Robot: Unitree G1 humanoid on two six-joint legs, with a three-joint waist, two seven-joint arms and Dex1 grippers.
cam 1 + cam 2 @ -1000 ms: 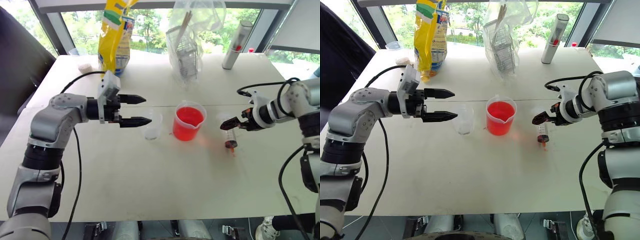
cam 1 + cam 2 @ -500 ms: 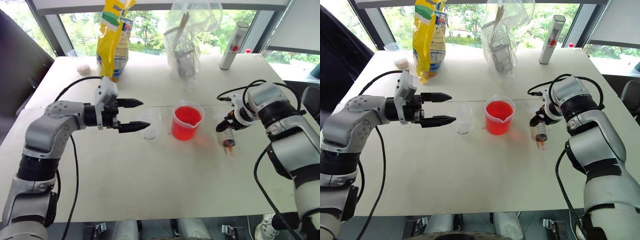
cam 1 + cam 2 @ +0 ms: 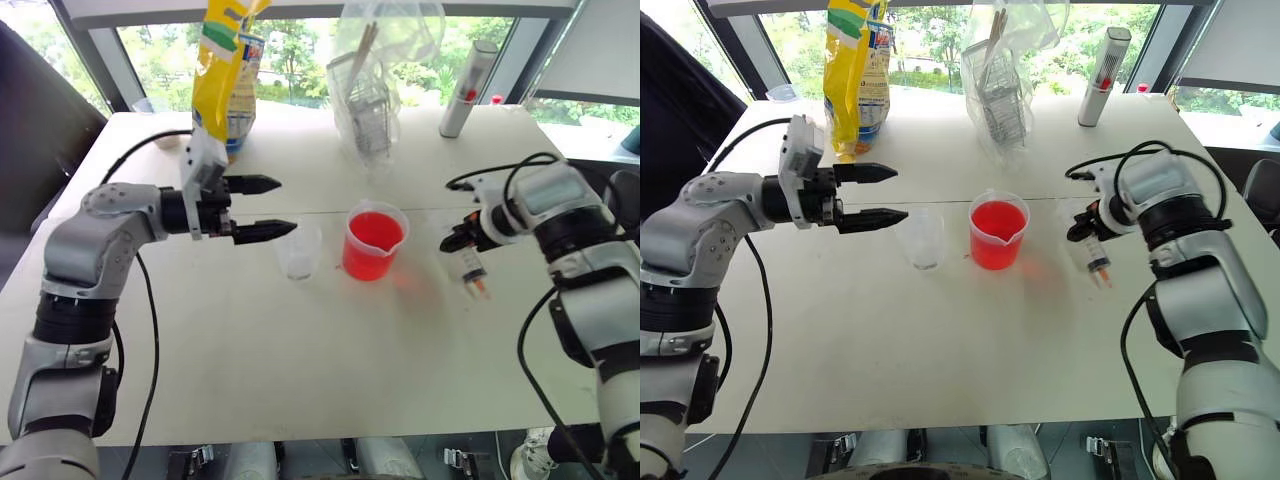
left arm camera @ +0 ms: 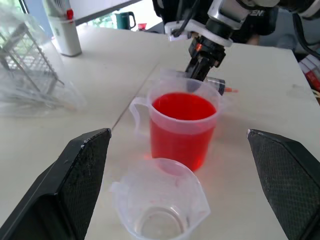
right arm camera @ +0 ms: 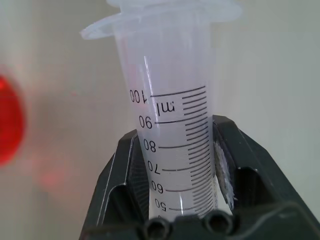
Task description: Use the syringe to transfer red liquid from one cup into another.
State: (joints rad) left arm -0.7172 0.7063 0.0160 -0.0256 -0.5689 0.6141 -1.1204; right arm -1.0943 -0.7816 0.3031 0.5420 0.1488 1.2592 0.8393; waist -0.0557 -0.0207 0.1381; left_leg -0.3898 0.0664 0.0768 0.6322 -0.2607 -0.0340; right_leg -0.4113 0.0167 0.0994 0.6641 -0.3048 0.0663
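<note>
Syringe [image 3: 473,270] now clamped in my R gripper [image 5: 172,165], fingers shut on barrel, still on table; 1 s ago lying flat. Beaker [image 3: 375,243] beside it, small cup [image 3: 300,250] next. L gripper [image 3: 262,208] spread wide, near cup. Table [image 3: 300,360] front open.

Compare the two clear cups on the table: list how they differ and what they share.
The beaker holds red liquid; the small cup looks empty. The beaker is taller and wider than the small cup. The beaker stands nearer the syringe, the small cup nearer the open left gripper. Both are clear plastic, upright, side by side on the table.
</note>
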